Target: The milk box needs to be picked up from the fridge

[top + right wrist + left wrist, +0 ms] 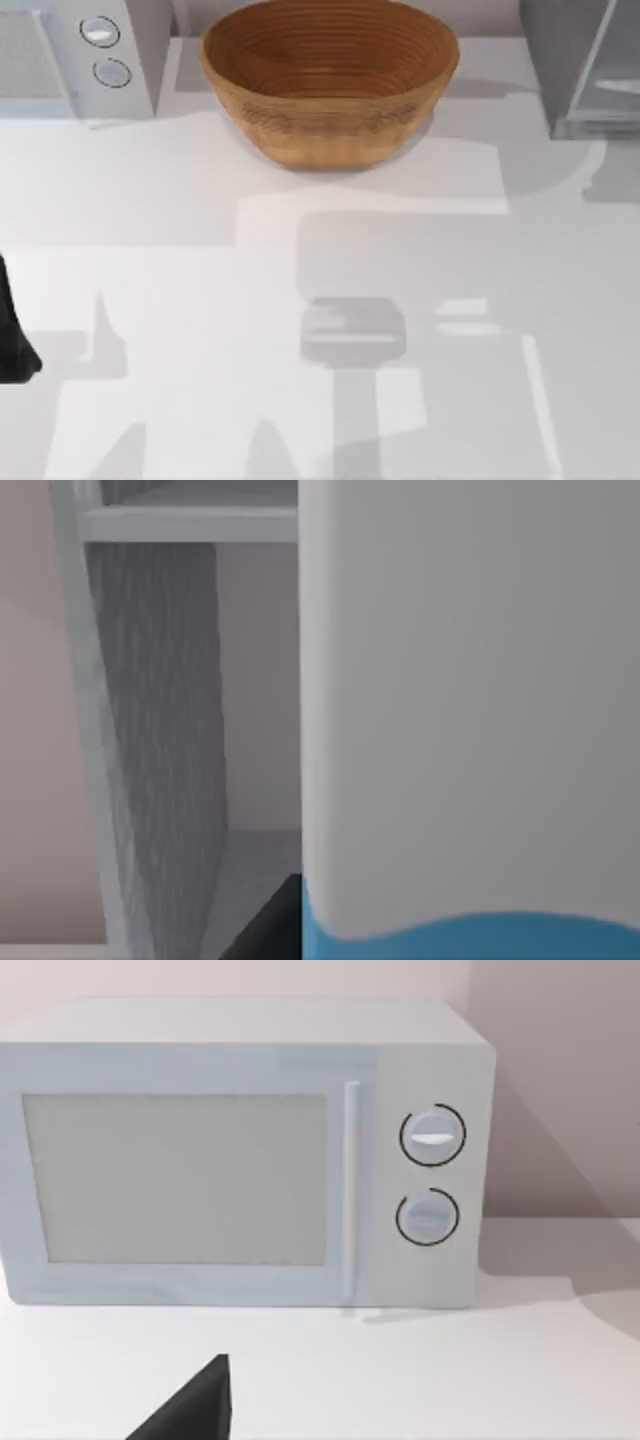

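Note:
The milk box (470,710) stands very close in the right wrist view, its white upper part above a sky-blue band. It is in front of the fridge (150,740), hiding part of a pale shelf. A dark part of my right gripper (272,920) lies right against the carton's edge. From above, the fridge (560,70) stands at the table's back right with its glassy panel angled outward. My left gripper (12,335) is parked at the table's left edge.
A wide brown woven bowl (330,80) sits at the back centre. A white appliance with two round knobs (75,50) stands at the back left, and my left gripper (190,1410) faces that appliance (240,1150).

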You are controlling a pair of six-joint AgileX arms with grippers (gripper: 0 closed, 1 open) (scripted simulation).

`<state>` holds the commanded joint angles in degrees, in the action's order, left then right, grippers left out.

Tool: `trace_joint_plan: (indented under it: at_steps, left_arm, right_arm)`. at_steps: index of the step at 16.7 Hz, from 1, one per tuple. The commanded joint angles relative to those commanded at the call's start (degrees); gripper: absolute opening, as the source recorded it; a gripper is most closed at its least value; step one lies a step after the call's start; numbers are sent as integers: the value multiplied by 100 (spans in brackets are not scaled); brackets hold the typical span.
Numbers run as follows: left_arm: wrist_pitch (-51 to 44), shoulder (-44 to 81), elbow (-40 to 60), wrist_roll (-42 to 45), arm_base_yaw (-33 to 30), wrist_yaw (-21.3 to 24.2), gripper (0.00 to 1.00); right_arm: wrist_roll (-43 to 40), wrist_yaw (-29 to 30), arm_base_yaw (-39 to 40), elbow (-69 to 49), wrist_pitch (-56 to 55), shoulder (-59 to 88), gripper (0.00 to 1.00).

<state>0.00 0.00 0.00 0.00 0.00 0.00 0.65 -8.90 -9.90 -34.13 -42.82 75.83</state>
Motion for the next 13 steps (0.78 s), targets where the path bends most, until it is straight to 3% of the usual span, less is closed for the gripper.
trace_joint_plan:
  at_steps: [8,13]
  left_arm:
    - [0,0,0,0,0,0,100]
    - [0,0,0,0,0,0,100]
  right_arm:
    - [-2,540,594,2271,2795,-5162,0]
    - [-43,810,897,3193,3982,-7100,0]
